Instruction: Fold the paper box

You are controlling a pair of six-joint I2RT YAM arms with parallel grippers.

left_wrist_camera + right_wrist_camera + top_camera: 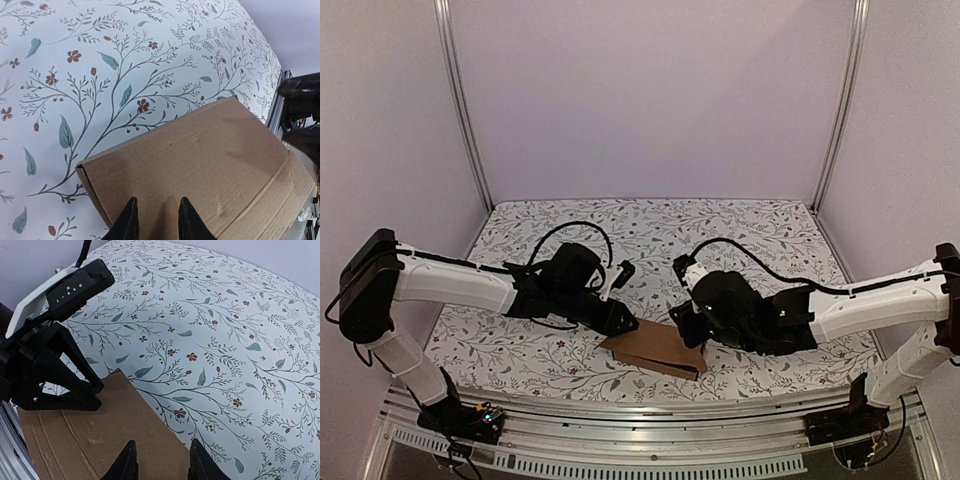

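paper box [655,348] is lying on the flowered table [620,230], with the front rail [620,410] just on its near side. left gripper [158,200] is sitting over the box's left end, jaws partly apart and gripping nothing. right gripper [163,442] is hanging over the box's right end, likewise parted and empty. this is reading as mid-fold, between grips. the next move is calling for one gripper pinning the box and the other catching a flap edge.

Looks down on the paper box [95,440], plain brown with faint creases, filling the lower left over the floral tablecloth [225,340]. Shows the right gripper [162,465] at the bottom edge, black fingertips [130,465] parted above the box's right edge, cardboard and cloth visible in the gap. Finds the left gripper [92,396], black under a white plate, held above the cardboard near its far corner. Catches a metal rail [7,460] at bottom left.
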